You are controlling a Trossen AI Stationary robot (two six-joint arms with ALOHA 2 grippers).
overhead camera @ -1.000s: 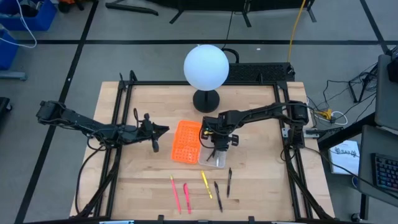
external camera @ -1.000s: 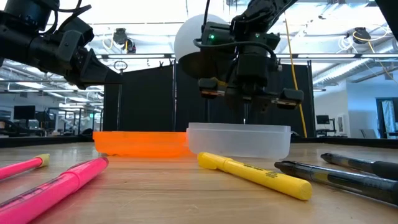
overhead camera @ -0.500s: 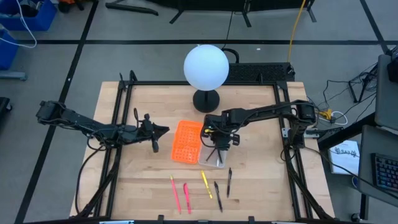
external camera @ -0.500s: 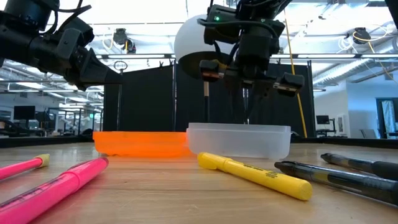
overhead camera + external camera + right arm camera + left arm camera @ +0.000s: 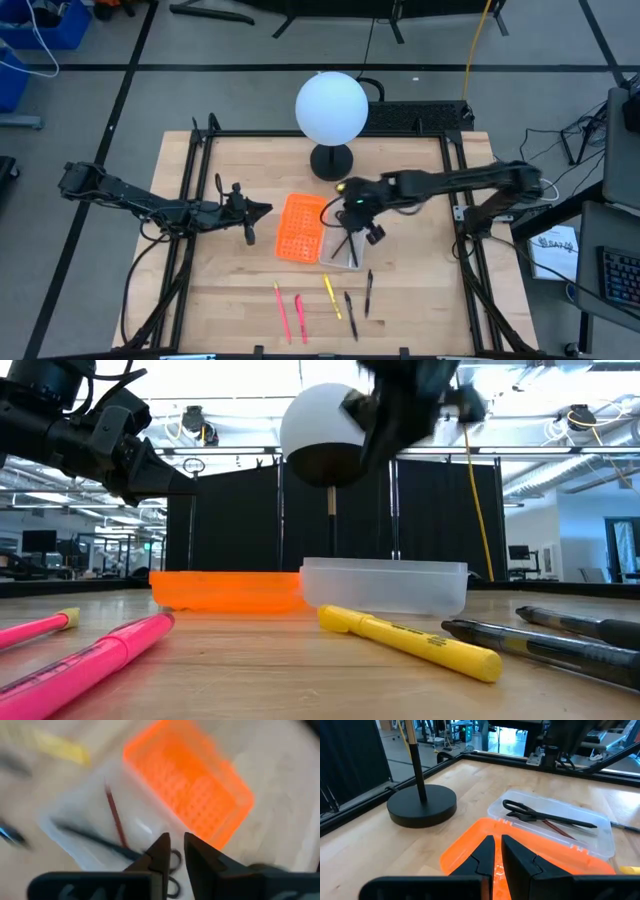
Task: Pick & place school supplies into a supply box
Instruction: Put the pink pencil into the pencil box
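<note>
Wood table (image 5: 400, 300), black curtain (image 5: 240, 520) behind

I see the box (image 5: 340, 250) mid-tabletop (image 5: 230, 290), touching the perforated piece (image 5: 299, 228) on its left. Scissors (image 5: 540, 813) and a pencil (image 5: 555, 826) lie inside. Five pens (image 5: 325, 300) lie in front, the lamp (image 5: 331, 160) behind.

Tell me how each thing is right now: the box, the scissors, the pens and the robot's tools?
supply box: upright on the table, holding two things.
scissors: lying flat inside the box.
brown pencil: lying in the box under the scissors.
yellow pen: lying loose on the table.
pink pens: lying loose on the table.
black pens: lying loose on the table.
right tool: above the box, almost shut, empty.
left tool: beside the orange tray, almost shut, empty.
</note>
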